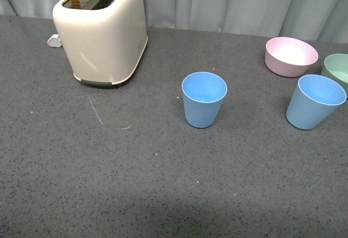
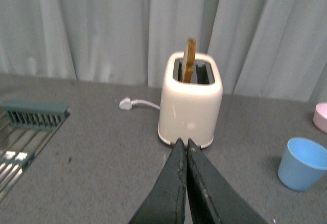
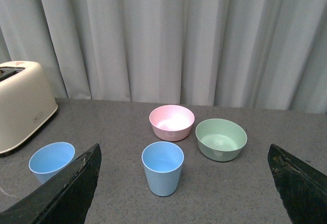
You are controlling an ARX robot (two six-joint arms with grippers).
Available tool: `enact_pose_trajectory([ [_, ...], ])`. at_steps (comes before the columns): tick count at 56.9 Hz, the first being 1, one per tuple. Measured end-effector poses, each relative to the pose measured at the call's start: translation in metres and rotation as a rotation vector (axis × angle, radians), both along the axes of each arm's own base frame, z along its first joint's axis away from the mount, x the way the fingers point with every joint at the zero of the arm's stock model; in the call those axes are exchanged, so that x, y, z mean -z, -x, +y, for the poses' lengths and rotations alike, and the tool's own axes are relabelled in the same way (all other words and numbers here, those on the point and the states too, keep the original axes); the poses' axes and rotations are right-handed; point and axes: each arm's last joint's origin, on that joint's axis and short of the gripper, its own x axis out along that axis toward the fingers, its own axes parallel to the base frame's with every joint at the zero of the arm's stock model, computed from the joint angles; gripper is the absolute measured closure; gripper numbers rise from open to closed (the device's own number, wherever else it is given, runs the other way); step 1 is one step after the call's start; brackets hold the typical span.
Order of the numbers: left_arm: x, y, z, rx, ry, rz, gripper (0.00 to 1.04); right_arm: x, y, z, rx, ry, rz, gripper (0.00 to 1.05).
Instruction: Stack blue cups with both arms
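No legible text. Small dark mark on toaster [image 3: 23, 106] side, unreadable.

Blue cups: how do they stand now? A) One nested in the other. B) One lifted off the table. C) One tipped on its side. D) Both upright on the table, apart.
D: the central blue cup and the other blue cup to its right both stand upright on the table, apart.

**Grey counter and its load**

A dark grey speckled countertop [image 1: 109, 183] carries a cream toaster [image 1: 103, 37] at far left, with a white plug [image 1: 54, 41] just behind it. One blue cup [image 1: 203, 100] stands upright near the centre. A second blue cup [image 1: 314, 102] stands well apart to the right. Beyond it sit a pink bowl [image 1: 290, 56] and a pale green bowl [image 1: 338, 70].
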Motion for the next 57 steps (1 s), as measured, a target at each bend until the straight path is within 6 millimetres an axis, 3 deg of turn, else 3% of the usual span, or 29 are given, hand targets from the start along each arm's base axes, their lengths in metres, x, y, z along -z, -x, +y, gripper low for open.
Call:
enact_pose_trajectory([
  [11,-0.0002,0.0005,0.0000,0.000,0.000,-0.003,1.01,0.0000,0.0000,0.0000,0.000,0.000,0.000,0.10],
  [29,-0.0003,0.0007,0.0000,0.000,0.000,-0.005,0.48,0.0000,0.0000,0.0000,0.000,0.000,0.000,0.10],
  [34,-0.0003,0.0007,0.0000,0.000,0.000,-0.005,0.28,0.0000,0.0000,0.0000,0.000,0.000,0.000,0.10],
  [43,-0.0003,0.0007,0.0000,0.000,0.000,-0.005,0.05,0.0000,0.0000,0.0000,0.000,0.000,0.000,0.10],
  [50,-0.0003,0.0007,0.0000,0.000,-0.002,-0.005,0.07,0.0007,-0.0002,0.0000,0.014,0.024,0.014,0.10],
  [57,-0.0003,0.0007,0.0000,0.000,-0.002,-0.005,0.07,0.0046,-0.0060,-0.0008,0.068,0.191,0.116,0.10],
])
